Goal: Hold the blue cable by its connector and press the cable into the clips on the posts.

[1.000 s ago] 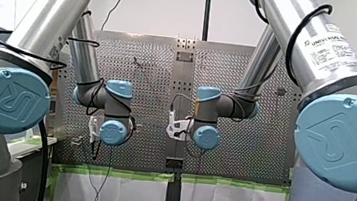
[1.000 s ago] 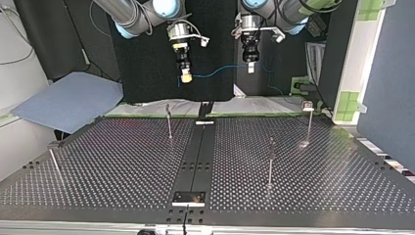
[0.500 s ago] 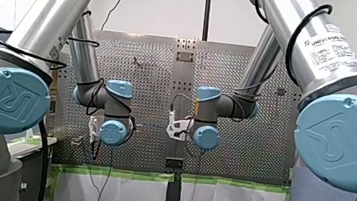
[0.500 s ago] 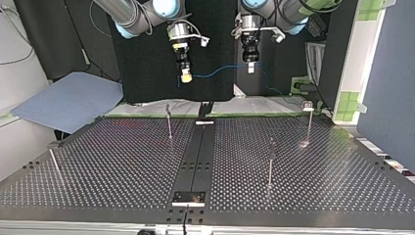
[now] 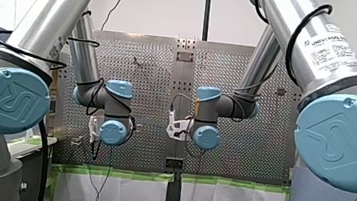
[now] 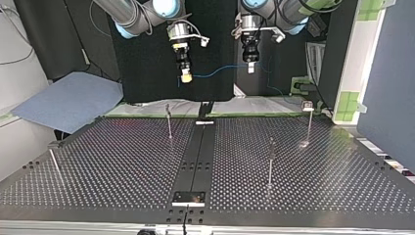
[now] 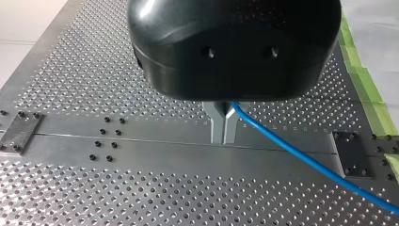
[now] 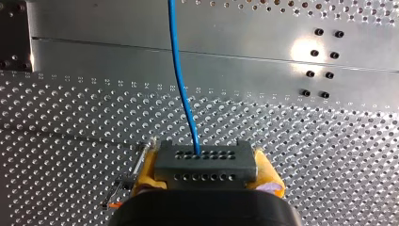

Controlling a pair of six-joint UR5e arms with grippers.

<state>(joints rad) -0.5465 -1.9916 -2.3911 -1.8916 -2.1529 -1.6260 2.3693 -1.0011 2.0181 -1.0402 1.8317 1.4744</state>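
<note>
The perforated surface (image 6: 122,161) is seen across the lower part of the top view, with four thin posts (image 6: 270,161) standing upright on it. In the upper middle of that frame the blue cable (image 6: 218,72) is strung between the two hands, above the posts and touching none of them. The left hand (image 7: 223,139) is closed, its metal fingers (image 7: 216,123) pinched on the cable. The right hand (image 6: 186,77) is clamped by yellow pads (image 8: 146,170) around the dark connector (image 8: 205,162).

Above the far edge of the table (image 6: 122,161), my right gripper (image 6: 186,77) and my left gripper (image 6: 250,67) hang side by side, with a blue cable (image 6: 220,70) strung between them. Four thin posts (image 6: 270,161) stand on the table, apart from the cable.
</note>
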